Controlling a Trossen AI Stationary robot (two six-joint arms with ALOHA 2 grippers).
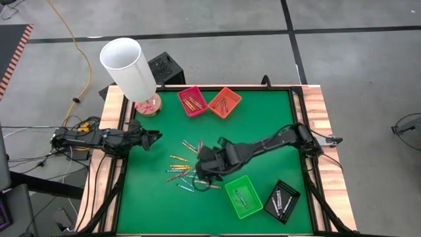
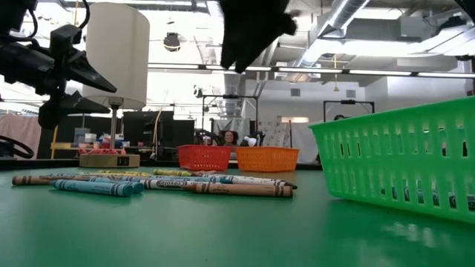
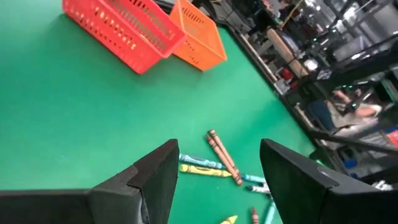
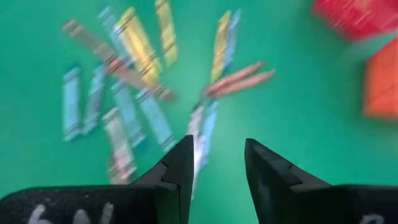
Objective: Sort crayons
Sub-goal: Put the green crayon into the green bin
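My right gripper [image 4: 214, 163], released, hangs over the crayons [image 4: 134, 81], fanned lengthwise ahead; left gripper [image 3: 217, 177] open, farther.

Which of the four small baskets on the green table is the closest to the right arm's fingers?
The green basket, just beside the right gripper; the black, red and orange ones sit farther away.

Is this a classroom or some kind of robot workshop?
More likely a robot lab or workshop. Pipes and ducts run bare along the ceiling, a yellow cable trails over the concrete floor, and the crayons lie on a green table between two robot arms.
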